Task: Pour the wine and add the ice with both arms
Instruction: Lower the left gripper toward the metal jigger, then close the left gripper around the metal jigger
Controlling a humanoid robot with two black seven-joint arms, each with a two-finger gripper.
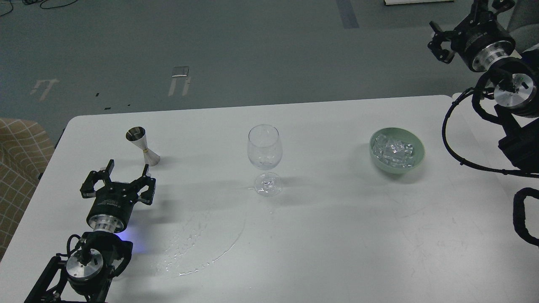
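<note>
A clear stemmed wine glass (pixel 264 155) stands upright at the table's middle. A steel jigger (pixel 143 145) stands at the far left. A pale green bowl (pixel 414 160) holds a heap of clear ice cubes (pixel 393 150) at the right. A thin arc of clear liquid (pixel 198 259) lies spilled on the table in front of the glass. My left gripper (pixel 127 168) is open and empty, low over the table just in front of the jigger, apart from it. My right gripper (pixel 461 19) is open and empty, high beyond the table's far right corner.
The white table (pixel 337 235) has its far edge behind the jigger and glass and a rounded left corner. A checked tan seat (pixel 19 168) stands left of the table. My right arm's cables (pixel 452 147) loop over the table's right edge.
</note>
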